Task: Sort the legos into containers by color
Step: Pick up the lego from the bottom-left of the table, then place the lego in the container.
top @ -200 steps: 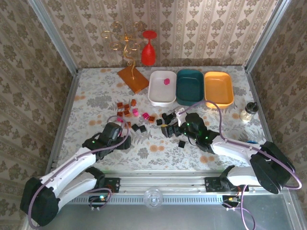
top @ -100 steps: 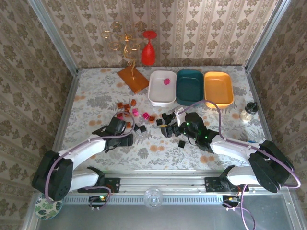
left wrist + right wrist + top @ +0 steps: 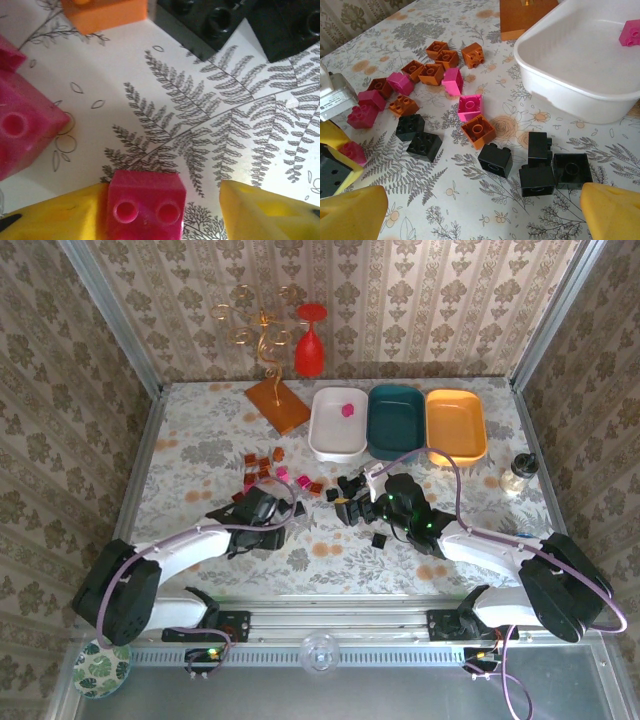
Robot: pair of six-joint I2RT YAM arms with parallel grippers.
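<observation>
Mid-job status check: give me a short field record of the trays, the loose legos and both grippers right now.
white tray: one pink lego inside
dark teal tray: empty
orange-yellow tray: empty
loose on table: orange legos, pink legos, black legos
left gripper: open, low over the table, dark pink lego between its fingers, against one, gap to the other
right gripper: open, nothing between its fingers, near the black legos
</observation>
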